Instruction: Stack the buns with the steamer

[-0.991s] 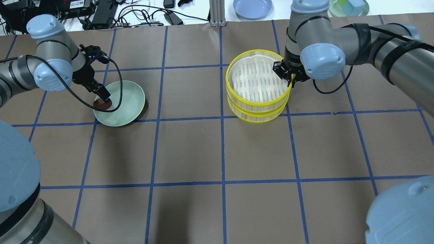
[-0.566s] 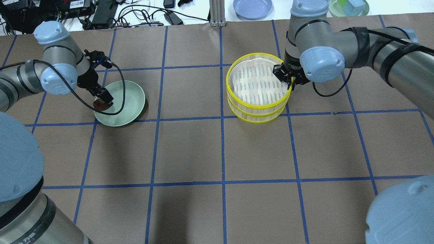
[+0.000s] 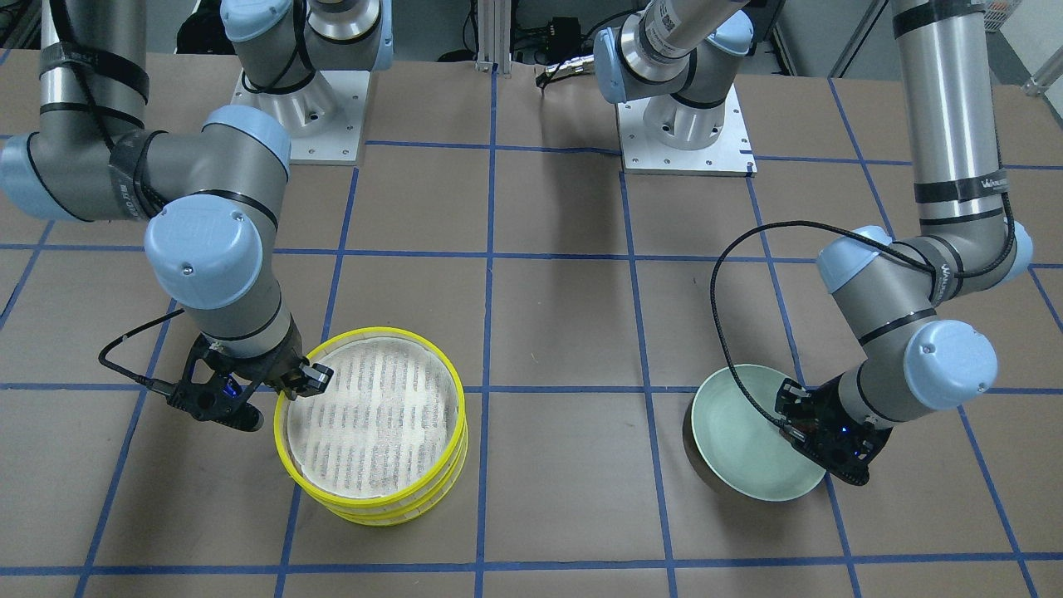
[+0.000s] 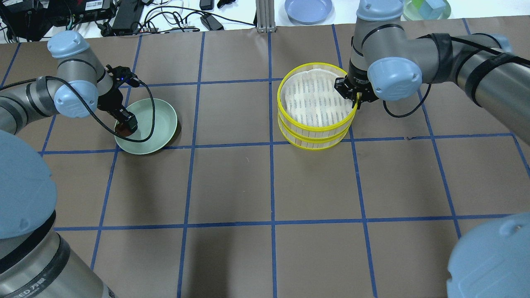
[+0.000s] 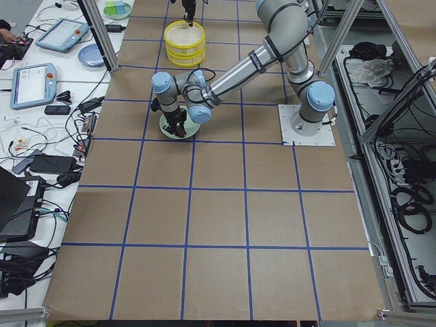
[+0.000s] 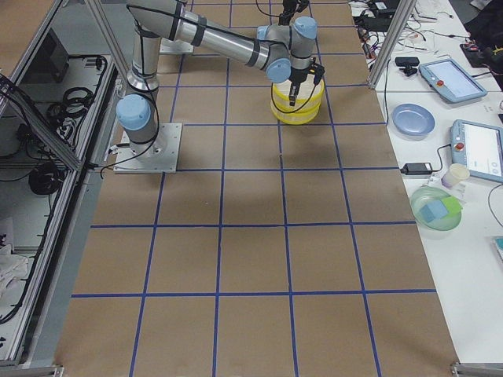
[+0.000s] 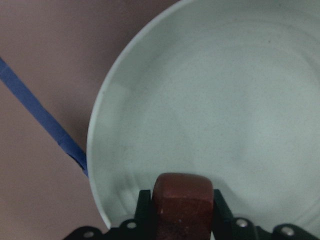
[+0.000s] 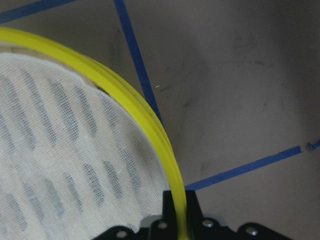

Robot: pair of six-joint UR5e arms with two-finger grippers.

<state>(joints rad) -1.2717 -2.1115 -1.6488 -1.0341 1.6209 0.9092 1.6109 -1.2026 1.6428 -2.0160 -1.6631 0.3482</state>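
Note:
My left gripper (image 4: 125,124) is closing on the dark reddish-brown bun (image 4: 122,130) on the left part of the pale green plate (image 4: 159,124). The left wrist view shows the bun (image 7: 181,200) between the jaws, on the plate (image 7: 240,110). The yellow-rimmed steamer (image 4: 314,133) stands as two stacked tiers with a white cloth liner on top. My right gripper (image 4: 354,99) is shut on the upper tier's rim (image 8: 145,125) at its right side. The cream-white bun is out of view.
A blue plate (image 4: 308,9) and a green bowl with blocks (image 4: 426,8) sit beyond the table's far edge, with cables and devices (image 4: 124,16) at the back left. Blue tape lines grid the brown table. The plate (image 3: 739,440) and steamer (image 3: 374,507) stand about two squares apart.
My left arm's wrist has come down and the gripper has begun to close on the bun near the plate's left rim. My right gripper has stayed shut on the rim of the steamer's upper tier.

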